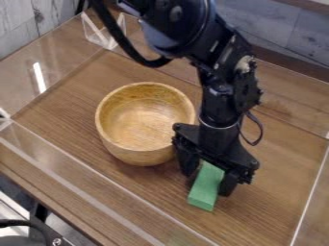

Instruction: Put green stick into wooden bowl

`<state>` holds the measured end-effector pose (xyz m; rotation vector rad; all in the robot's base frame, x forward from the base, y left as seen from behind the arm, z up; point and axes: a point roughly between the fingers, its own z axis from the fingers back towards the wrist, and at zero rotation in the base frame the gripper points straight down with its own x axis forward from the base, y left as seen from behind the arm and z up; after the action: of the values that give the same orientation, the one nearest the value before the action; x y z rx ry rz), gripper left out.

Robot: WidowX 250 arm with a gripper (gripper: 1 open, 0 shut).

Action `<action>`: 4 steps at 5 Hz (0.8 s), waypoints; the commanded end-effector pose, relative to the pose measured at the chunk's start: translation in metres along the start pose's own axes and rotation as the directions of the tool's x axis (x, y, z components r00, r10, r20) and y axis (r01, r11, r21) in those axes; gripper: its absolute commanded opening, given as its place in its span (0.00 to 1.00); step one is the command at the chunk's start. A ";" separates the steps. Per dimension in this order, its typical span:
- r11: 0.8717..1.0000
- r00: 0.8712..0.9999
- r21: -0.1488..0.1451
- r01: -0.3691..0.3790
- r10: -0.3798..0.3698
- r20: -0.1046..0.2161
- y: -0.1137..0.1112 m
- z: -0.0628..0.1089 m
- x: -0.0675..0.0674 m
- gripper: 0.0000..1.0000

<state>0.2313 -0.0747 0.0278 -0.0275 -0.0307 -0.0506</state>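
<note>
The green stick [205, 189] lies flat on the wooden table, just right of the wooden bowl [141, 122], which holds nothing. My black gripper [211, 175] has come straight down over the stick's far half. Its jaws are open, with one finger on each side of the stick. The stick's upper end is hidden between the fingers. I cannot tell whether the fingertips touch the table.
A clear plastic wall [77, 168] runs along the table's front and left edges. A small clear stand [98, 29] sits at the back left. Bare wood shows to the right of the stick, and the black arm [193, 43] arches over the bowl's far side.
</note>
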 end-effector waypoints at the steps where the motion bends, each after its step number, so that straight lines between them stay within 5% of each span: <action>1: 1.000 1.000 -0.010 0.001 -0.001 0.029 0.000 -0.002 0.006 1.00; 2: 1.000 0.999 -0.014 -0.004 0.005 0.033 0.002 -0.006 0.008 0.00; 4: 0.999 0.999 -0.032 -0.014 0.016 0.036 0.005 -0.004 0.010 0.00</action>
<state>0.2354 -0.0728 0.0183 -0.0553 -0.0376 -0.0406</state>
